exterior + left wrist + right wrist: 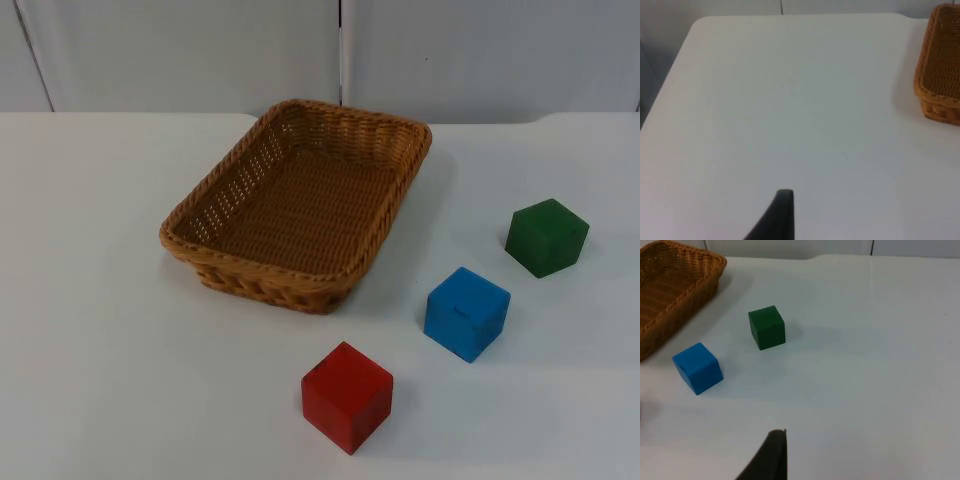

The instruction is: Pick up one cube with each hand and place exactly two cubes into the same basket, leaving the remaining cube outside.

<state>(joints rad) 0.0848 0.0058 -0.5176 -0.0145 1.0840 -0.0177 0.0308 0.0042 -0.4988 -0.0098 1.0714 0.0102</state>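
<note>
Top view: basket point(300, 205) mid-desk point(100, 330), nothing in it. Green cube point(546, 236), blue cube point(466, 312), red cube point(346, 396) all outside, on basket's right/near side.

Left wrist view: left end effector point(777, 217) over bare desk, basket off to its right; grip state can't tell.

Right wrist view: right end effector point(770, 455) faces green + blue ahead-left, so right arm prob. nearer; grip can't tell.

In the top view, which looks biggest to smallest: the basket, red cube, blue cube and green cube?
1. Basket, by far.
2. Red cube, blue cube, green cube: near alike; red looks slightly bigger, but it is nearest the camera, so unranked.
</note>
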